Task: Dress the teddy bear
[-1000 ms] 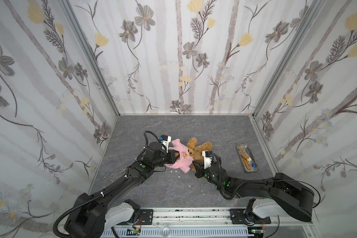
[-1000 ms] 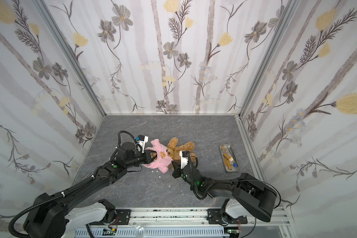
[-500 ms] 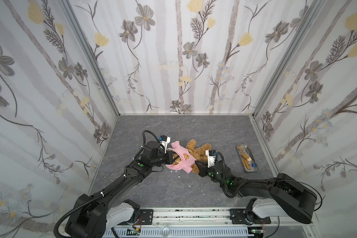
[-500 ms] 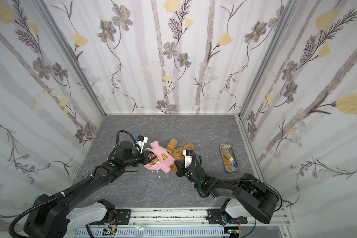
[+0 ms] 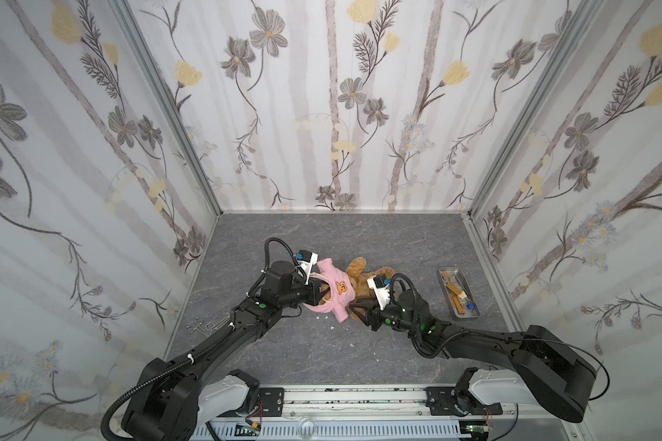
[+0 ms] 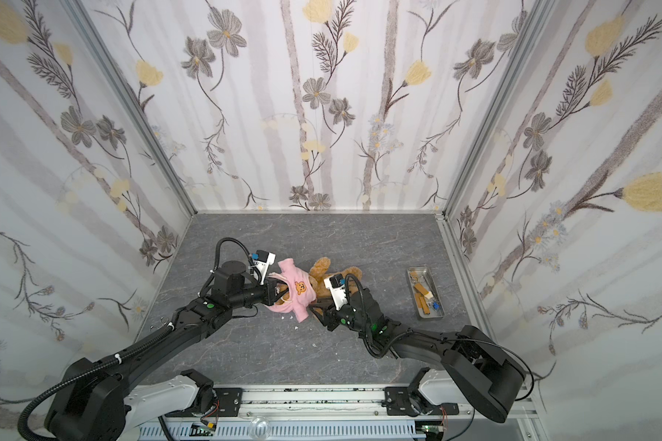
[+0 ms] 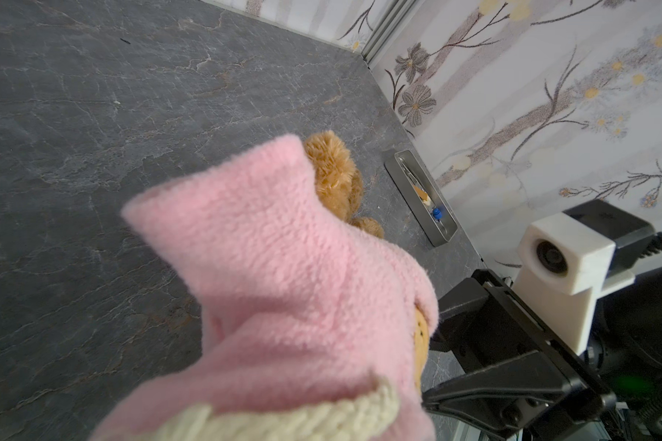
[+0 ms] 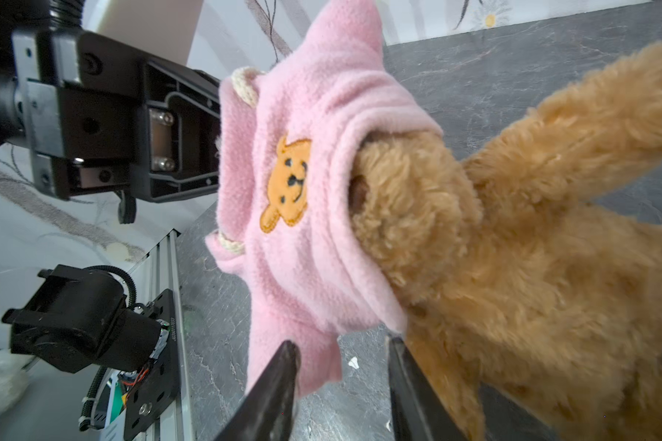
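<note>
**A:** Since the left gripper [image 5: 319,292] buries its tips in the hoodie [image 5: 335,294], how do you read it?

**B:** Clenched, and on the hood end, I'd judge, because the fabric lifts off the table [image 5: 360,236] right at its mouth. It's the anchor.

**A:** And the bear [image 5: 361,272]?

**B:** It's lying near the middle of the table. Its head is inside the hoodie's hem opening, and its arms and legs are bare.

**A:** The right gripper [image 8: 341,341]?

**B:** Released. The jaws stand apart with nothing pinched, and the tips are just beside the hem and the bear's flank.

**A:** So what's the step?

**B:** Drawing the hoodie down over the head, I'd say. To do it well, let the left hold the hood end raised and taut. The right should pinch only the hem's near edge, not the fur under it, and pull towards the belly. Catch plush along with fleece and the whole bundle will likely slide instead.

**A:** What does each view add?

**B:** The right wrist view shows the gap between the jaws, the head entering the hem, and the orange patch [image 8: 286,183] up close. Both top views hide the tips of the left gripper, but they give the layout, including the tray [image 5: 471,314] by the right edge. The left wrist view shows the hoodie's back, one paw and the tray, and none of its own fingers.
</note>
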Available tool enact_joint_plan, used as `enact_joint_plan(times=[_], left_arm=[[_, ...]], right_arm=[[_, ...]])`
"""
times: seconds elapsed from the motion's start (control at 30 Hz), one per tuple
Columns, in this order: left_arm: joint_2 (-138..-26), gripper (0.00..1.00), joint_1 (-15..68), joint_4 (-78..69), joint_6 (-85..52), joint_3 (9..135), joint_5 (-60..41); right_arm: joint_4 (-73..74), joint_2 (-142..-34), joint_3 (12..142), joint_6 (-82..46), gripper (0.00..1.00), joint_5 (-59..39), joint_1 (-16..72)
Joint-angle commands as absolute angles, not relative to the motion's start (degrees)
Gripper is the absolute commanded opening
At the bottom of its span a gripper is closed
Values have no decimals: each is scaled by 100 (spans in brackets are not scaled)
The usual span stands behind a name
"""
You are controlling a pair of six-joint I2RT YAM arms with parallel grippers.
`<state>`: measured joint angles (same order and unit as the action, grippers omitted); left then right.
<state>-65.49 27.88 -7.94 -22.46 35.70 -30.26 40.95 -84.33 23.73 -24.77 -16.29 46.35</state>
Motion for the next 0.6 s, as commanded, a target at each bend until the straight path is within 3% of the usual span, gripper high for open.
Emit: enact_joint_plan(times=[0.0, 0.23, 0.4, 0.57], left_arm=[[-6535, 0, 2795, -1130, -2141, 3564, -3111], [-6521, 0, 2830, -1129, -2160, 3577, -3133], [-6513, 0, 2843, -1134, -2268, 3608, -2916], [-6463, 0, 2850, -1238, -2641, 3630, -2588]], right_arm=[[4101, -8411, 2569, -2355, 40, -1692, 4562], [3887, -8593, 2807, -2250, 33, -1431, 4537], [4012, -8673, 2734, -2430, 14, -1535, 4552], [3868, -8569, 2484, -3048, 0, -825, 4526]])
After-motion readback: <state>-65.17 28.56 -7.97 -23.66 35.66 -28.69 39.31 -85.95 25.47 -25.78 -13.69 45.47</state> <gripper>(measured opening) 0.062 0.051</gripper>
